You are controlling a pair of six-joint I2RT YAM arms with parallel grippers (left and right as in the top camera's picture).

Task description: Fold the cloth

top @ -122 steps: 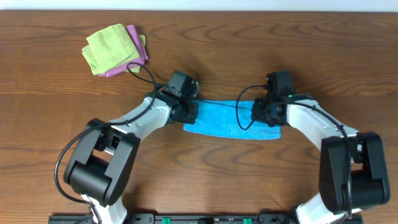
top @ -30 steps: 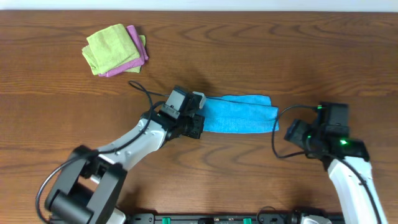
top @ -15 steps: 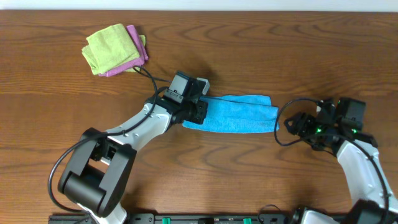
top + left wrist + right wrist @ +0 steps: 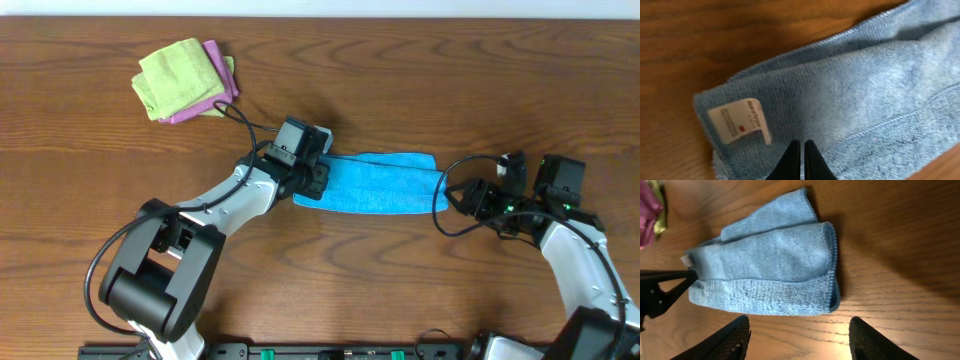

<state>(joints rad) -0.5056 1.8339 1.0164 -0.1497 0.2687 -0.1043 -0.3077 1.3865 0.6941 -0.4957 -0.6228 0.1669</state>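
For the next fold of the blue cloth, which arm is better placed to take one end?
Probably right: the right end effector is open and faces the right end of the cloth, not touching it. The left end effector is over the tag end but shut, so must open first.

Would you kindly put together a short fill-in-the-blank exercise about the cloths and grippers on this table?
1. The folded cloth between the two arms is ___ in colour.
2. The left gripper is shut next to a small white ___ on that cloth.
3. The right gripper has its fingers ___, clear of the cloth.
4. The pink-purple cloth lies under a ___ cloth.
Missing words: blue; tag; open; lime-green.
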